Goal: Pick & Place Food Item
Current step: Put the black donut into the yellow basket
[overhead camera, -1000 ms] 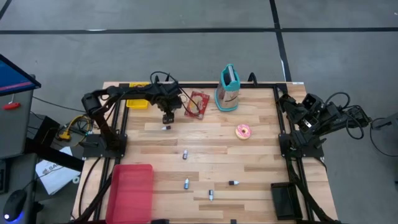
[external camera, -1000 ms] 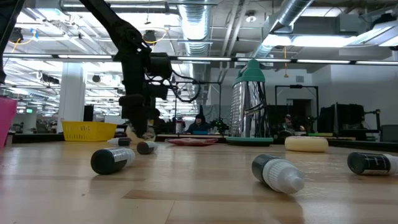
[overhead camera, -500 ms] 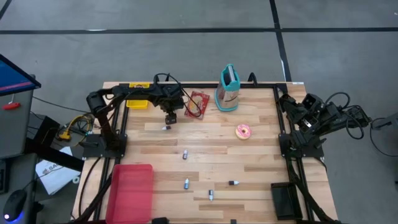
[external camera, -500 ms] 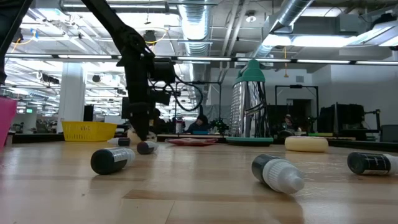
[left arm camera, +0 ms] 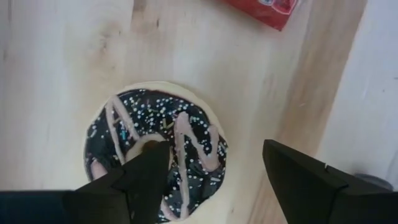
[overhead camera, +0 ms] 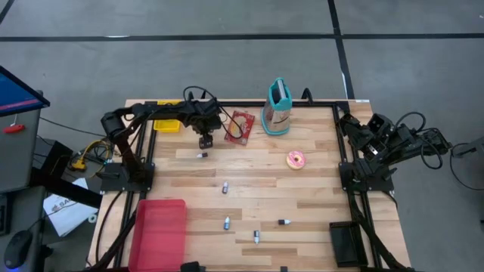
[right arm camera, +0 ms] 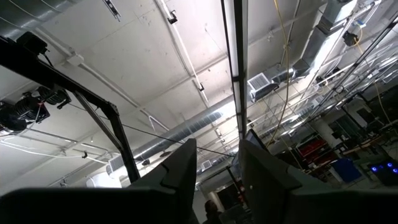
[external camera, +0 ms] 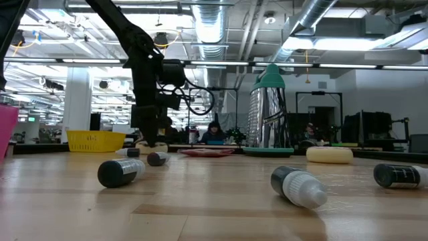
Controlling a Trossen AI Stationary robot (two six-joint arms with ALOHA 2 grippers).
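- The round chocolate-iced doughnut with pink drizzle and sprinkles [left arm camera: 155, 152] lies flat on the wooden table [overhead camera: 318, 193], upper-left of centre in the high view.
- The left gripper [left arm camera: 214, 171] hangs spread wide above it, grasping nothing; one finger is over the doughnut's hole, the other beyond its rim.
- It looks light, probably soft; pinching one side of the ring seems best.
- The right gripper [right arm camera: 217, 163] idles at the right edge, partly closed and empty.

The worktop [overhead camera: 302, 196] is pale, matt wood planking with visible grain. The donut [left arm camera: 155, 152] has glossy dark icing with pink stripes and sprinkles. The grater [external camera: 269, 117] looks like shiny perforated metal. The red bin [overhead camera: 159, 230] looks like smooth plastic.
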